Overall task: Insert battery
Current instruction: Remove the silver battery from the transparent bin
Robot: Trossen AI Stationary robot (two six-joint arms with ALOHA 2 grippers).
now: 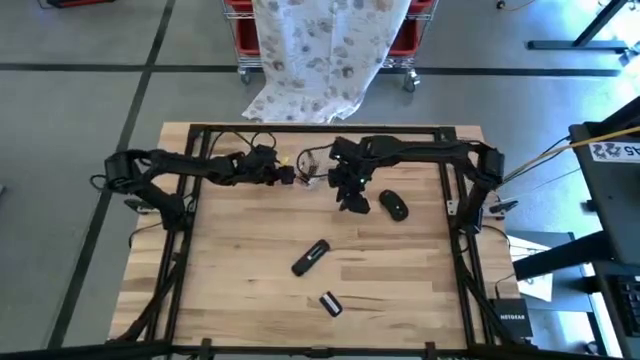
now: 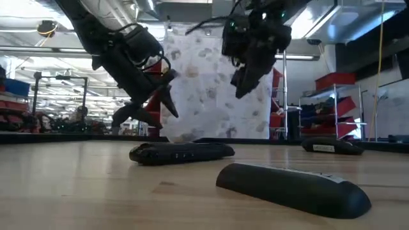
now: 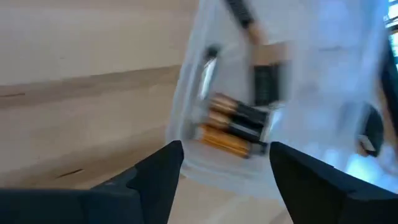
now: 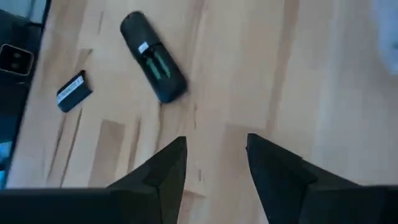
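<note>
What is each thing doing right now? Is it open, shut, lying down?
Remote: lying flat, battery bay open, empty.
Battery cover: off, lying beside the remote.
Batteries: in a clear bag.
Mouse: resting on table.
Left gripper: jaws open, at the bag.
Right gripper: jaws open, empty, raised.

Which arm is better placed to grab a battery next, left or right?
Left. The left gripper is open right in front of the batteries in the clear bag; the right gripper faces the remote.

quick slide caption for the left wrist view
Left gripper, fingers open, approaches a clear container of batteries on the wooden table.
</note>
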